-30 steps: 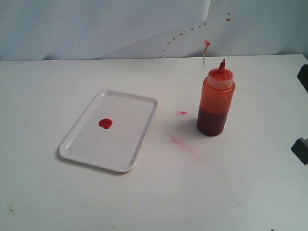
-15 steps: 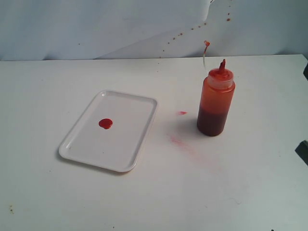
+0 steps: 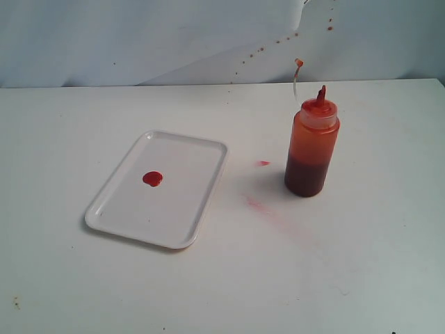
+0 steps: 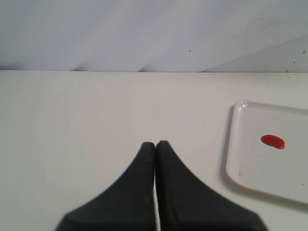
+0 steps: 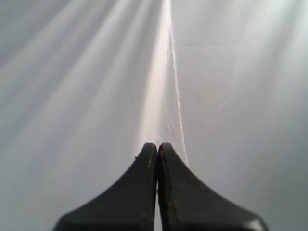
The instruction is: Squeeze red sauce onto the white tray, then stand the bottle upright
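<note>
A white tabletop (image 3: 208,292) stretched before a wrinkled pale backdrop (image 3: 139,42) flecked with red. The white tray (image 3: 174,209) lay flat at the left with a round blob of red sauce (image 3: 153,179) near its middle, so the squeeze looked done. The bottle (image 3: 311,149) stood upright well apart to the right, nozzle (image 3: 321,94) up, its cap (image 3: 299,63) dangling on its strap and faint smears (image 3: 257,203) between it and the tray. The left claw (image 4: 155,144) was pressed closed and empty near the tray. The right claw (image 5: 157,145), also closed on nothing, faced only cloth. Both steps appeared complete.
</note>
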Robot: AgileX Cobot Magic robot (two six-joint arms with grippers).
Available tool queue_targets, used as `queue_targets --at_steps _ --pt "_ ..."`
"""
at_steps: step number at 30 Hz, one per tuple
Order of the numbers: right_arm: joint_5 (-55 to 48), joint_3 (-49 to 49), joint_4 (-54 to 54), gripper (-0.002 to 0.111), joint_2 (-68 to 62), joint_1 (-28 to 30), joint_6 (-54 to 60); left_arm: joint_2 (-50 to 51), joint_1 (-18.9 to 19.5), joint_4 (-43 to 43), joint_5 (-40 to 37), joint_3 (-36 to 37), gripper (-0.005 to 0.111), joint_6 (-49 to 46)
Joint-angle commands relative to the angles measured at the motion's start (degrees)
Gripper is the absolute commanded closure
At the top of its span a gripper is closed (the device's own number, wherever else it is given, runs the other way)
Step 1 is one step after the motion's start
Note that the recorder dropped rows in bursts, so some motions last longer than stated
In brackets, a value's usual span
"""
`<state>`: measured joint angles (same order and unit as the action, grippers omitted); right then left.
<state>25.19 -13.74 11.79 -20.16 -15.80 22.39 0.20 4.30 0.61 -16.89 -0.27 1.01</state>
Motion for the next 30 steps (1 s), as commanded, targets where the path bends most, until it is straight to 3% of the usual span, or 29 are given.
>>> queue_targets --at_steps 1,8,12,30 --pt "-0.4 0.3 -0.6 0.108 0.3 0.4 -2.4 -0.2 0.1 -0.3 0.6 0.3 0.106 0.5" --pt "-1.4 0.3 -2.8 0.108 1.1 0.4 -4.2 -0.2 0.1 -0.3 0.6 0.3 0.106 0.5" --pt "-8.0 0.3 -17.1 0.108 3.2 0.4 -9.9 -0.2 0.1 -0.3 0.6 0.3 0.106 0.5" --pt "-19.9 0.6 -15.2 0.108 4.0 0.4 -13.3 -0.2 0.1 -0.3 0.6 0.3 0.106 0.5"
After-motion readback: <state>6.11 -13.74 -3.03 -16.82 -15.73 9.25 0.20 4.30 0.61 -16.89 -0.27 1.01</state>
